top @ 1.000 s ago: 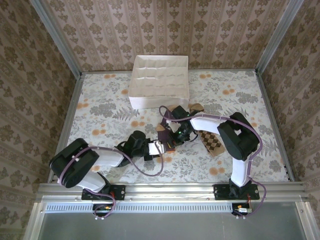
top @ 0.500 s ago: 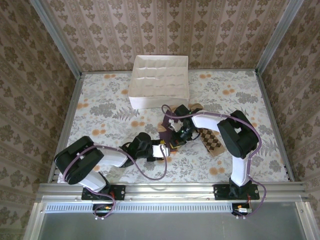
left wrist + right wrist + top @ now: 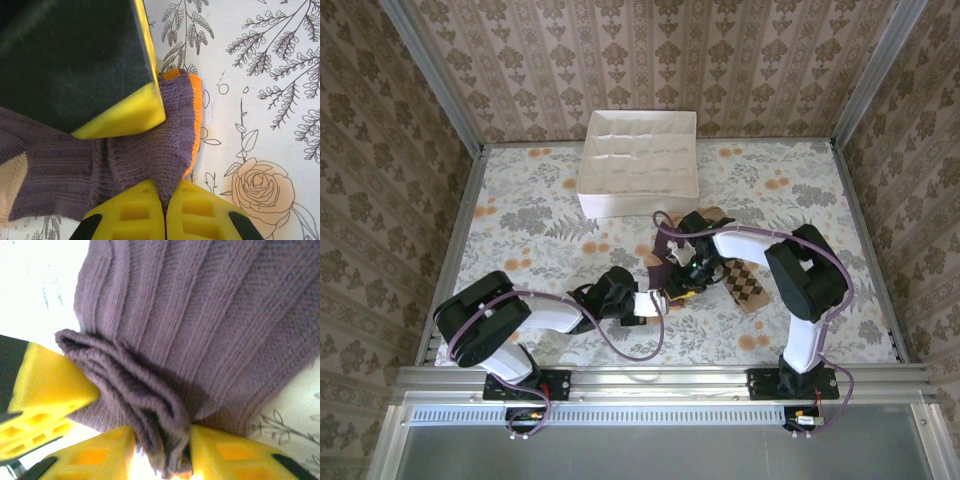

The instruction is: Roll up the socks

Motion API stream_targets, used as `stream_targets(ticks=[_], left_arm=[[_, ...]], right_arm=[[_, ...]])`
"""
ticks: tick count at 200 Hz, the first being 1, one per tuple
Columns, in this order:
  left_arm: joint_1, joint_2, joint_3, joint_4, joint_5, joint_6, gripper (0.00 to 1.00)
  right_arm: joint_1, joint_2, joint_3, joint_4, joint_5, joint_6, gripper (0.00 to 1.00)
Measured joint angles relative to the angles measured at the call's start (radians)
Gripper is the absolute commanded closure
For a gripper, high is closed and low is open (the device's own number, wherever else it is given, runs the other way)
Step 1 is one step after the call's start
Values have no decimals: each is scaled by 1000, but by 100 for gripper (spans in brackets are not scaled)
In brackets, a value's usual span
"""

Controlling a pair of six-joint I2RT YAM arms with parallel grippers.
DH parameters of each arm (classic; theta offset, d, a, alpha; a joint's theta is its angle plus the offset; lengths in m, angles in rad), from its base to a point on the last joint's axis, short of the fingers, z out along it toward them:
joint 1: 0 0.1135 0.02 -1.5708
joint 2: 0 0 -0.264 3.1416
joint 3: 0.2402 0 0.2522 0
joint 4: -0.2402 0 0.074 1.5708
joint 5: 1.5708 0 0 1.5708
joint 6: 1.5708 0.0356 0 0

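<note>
The dark purple sock (image 3: 663, 266) lies bunched at mid-table between both grippers. My left gripper (image 3: 658, 300) is shut on a fold of it near its orange-edged end (image 3: 197, 100); the yellow fingertips (image 3: 145, 205) pinch the knit. My right gripper (image 3: 162, 450) stands over the same sock with its jaws parted, and a thick roll of purple folds (image 3: 150, 405) sits between them. From above, the right gripper (image 3: 683, 284) is just right of the left one. The brown-and-tan checked sock (image 3: 745, 284) lies flat under the right forearm.
A white box (image 3: 638, 160) stands at the back middle of the flowered table (image 3: 530, 230). The right gripper's dark, yellow-edged finger (image 3: 120, 115) hangs close above the left gripper. Patterned walls enclose the table on three sides.
My left gripper slid right to the purple sock and shut on its fold. The right gripper, shut on the sock before, has parted its jaws.
</note>
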State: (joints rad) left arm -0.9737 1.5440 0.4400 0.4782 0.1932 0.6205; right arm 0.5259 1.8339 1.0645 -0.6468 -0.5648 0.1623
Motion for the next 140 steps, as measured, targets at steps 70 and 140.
stream_targets(ticks=[70,140], left_arm=[[113,-6,59,-145,192,-119,100],[267,82,201,-367,497,-293,100]], right_arm=[[-41,-316,-208,142,92,9,52],[85,-744,-510,507,148,-113,45]])
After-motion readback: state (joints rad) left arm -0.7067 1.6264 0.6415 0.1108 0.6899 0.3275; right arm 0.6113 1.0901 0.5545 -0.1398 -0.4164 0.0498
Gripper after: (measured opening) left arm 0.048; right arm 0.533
